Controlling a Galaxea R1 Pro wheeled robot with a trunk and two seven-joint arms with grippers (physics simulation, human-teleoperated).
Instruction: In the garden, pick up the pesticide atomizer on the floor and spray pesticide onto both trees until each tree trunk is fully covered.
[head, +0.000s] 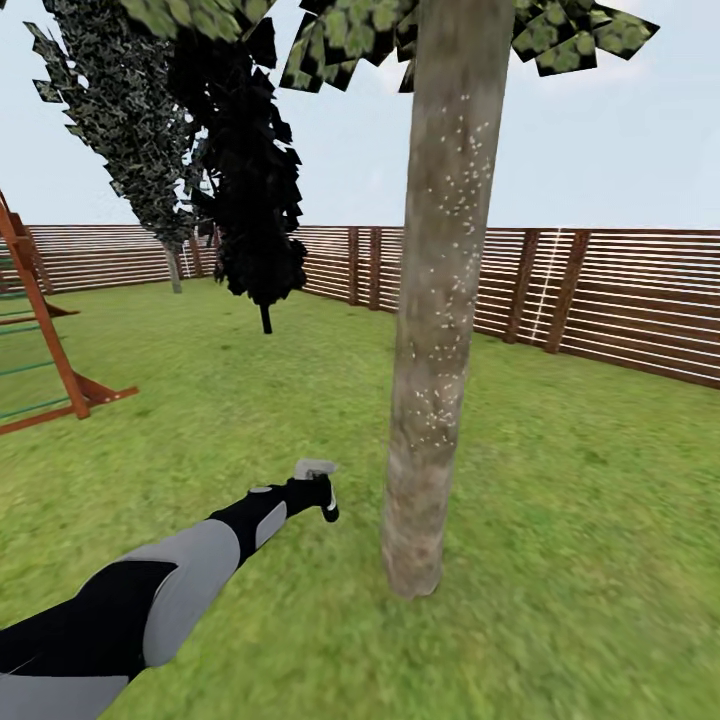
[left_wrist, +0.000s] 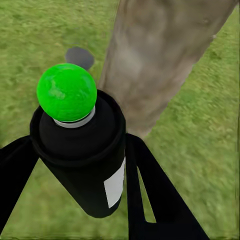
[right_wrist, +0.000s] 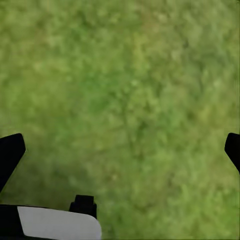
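I have the pesticide atomizer (left_wrist: 82, 155) pinched in my left tool (left_wrist: 75, 175), just beside the tree trunk (head: 440, 300), nozzle end toward the bark; my right tool (right_wrist: 120, 145) hangs spread over the grass (right_wrist: 125, 75).

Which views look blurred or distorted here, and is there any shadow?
Head view: wide-angle warp leans the tree trunk and the fence; flat light, with no cast shadow at the trunk's base. Left wrist view: pesticide atomizer sharp, grass soft. Right wrist view: grass blurred throughout.
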